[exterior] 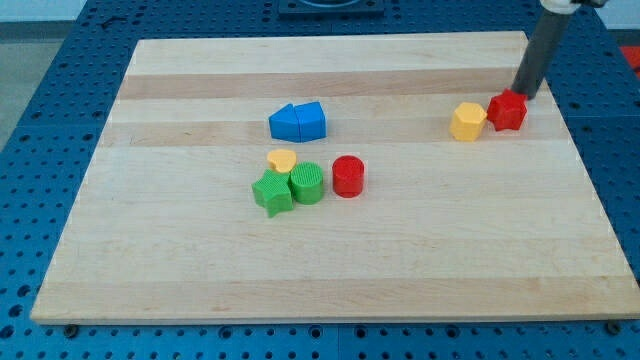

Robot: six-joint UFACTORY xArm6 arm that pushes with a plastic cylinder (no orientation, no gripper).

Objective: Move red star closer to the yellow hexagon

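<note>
No readable text, labels, brand names, numbers or signs appear anywhere in this view. The wooden board (330, 250) has plain pale grain with no markings. The blocks on it, including the red star (507, 110) and the yellow hexagon (467, 121) just beside my tip (521, 95), have blank faces with nothing printed on them. The dark rod carries no lettering. The blue perforated surface (60, 80) around the board shows only rows of holes, with no writing.
</note>
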